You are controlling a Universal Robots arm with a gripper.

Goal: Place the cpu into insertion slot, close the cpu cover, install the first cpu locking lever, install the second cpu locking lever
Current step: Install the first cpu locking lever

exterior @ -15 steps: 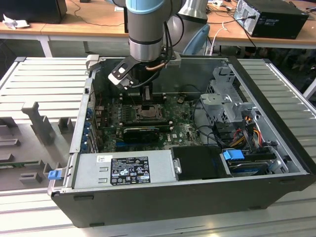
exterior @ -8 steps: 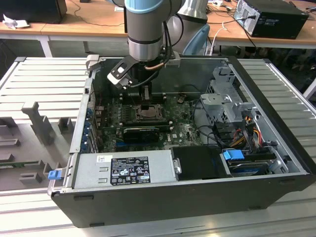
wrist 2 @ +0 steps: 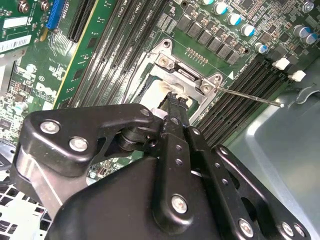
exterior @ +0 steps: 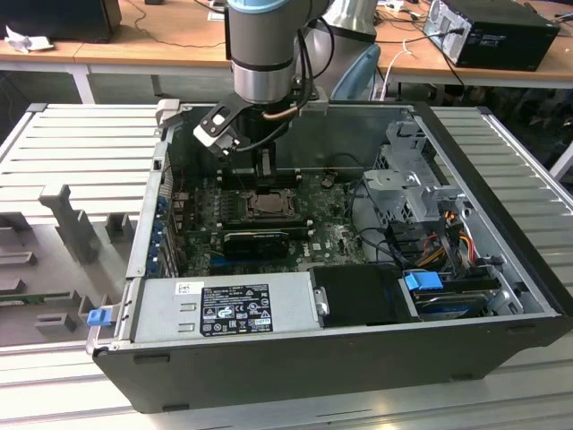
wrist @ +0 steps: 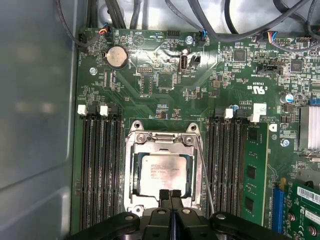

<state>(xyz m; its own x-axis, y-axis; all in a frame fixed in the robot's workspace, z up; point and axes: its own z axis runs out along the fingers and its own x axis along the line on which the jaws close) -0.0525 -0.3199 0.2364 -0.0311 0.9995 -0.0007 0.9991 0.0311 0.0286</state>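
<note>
While scanning from the exterior view's left: logged grey ribbed tray, then open computer case, with gripper hanging inside just above insertion slot; drive cage further right. Noted in first wrist view cpu seated flat in slot, cpu cover lying closed around it. Recorded fingers pressed together, nothing between, tips at cover's edge. Noted in second wrist view thin locking lever angling out over memory slots, apart from gripper.
</note>
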